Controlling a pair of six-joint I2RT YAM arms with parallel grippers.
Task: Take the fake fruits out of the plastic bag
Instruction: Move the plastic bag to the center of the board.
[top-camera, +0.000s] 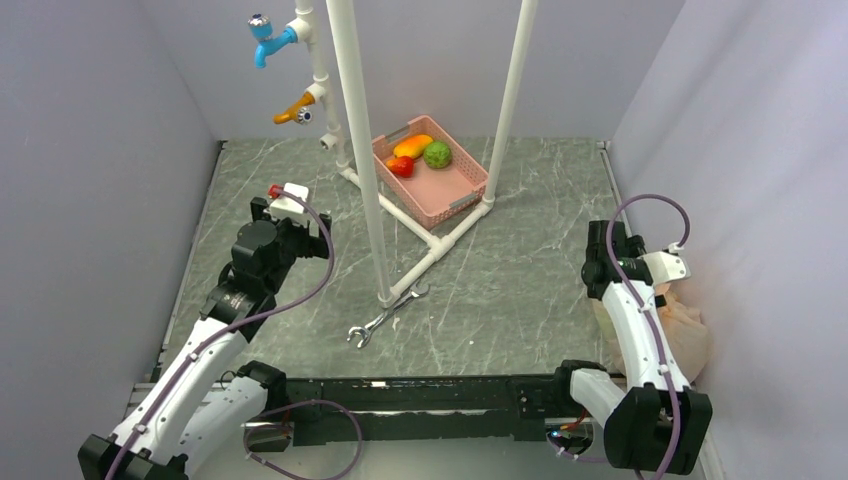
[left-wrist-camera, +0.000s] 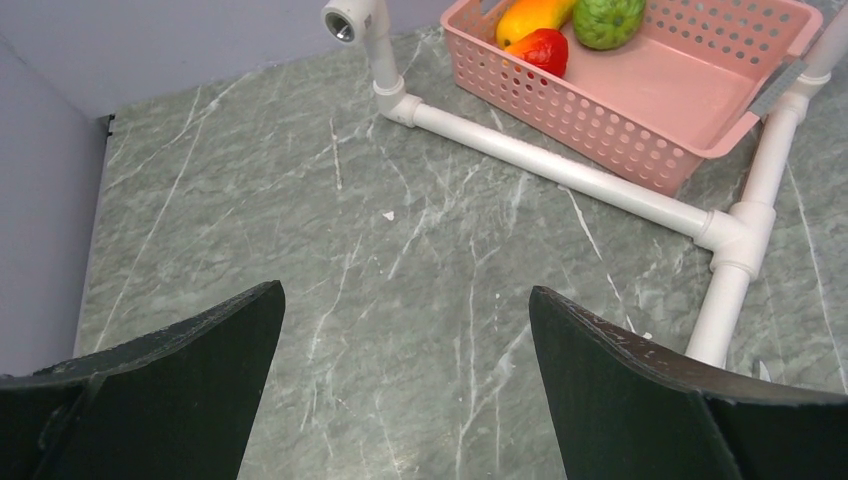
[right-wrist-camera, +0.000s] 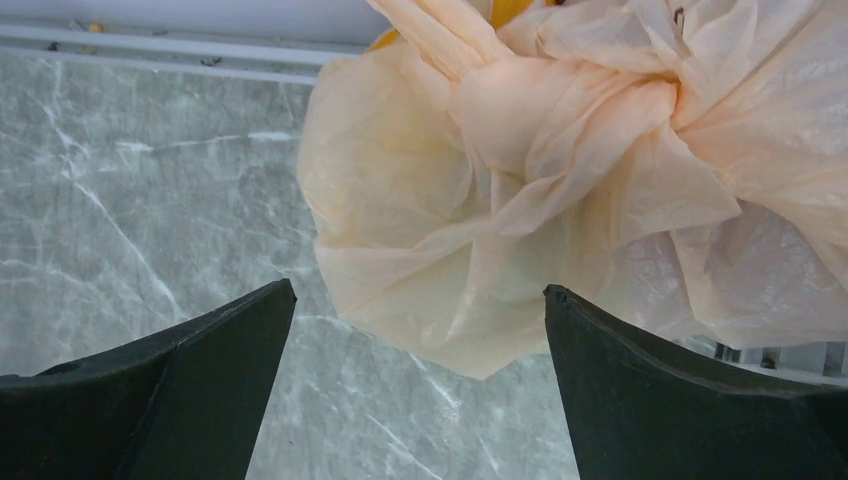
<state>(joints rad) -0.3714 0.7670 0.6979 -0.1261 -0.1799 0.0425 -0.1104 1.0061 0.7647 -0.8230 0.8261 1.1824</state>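
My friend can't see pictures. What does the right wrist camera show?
A crumpled peach plastic bag fills most of the view, lying on the grey marbled table just beyond the open right gripper. Its two dark fingers stand wide apart at the bottom, holding nothing. A yellow patch shows at the bag's top.
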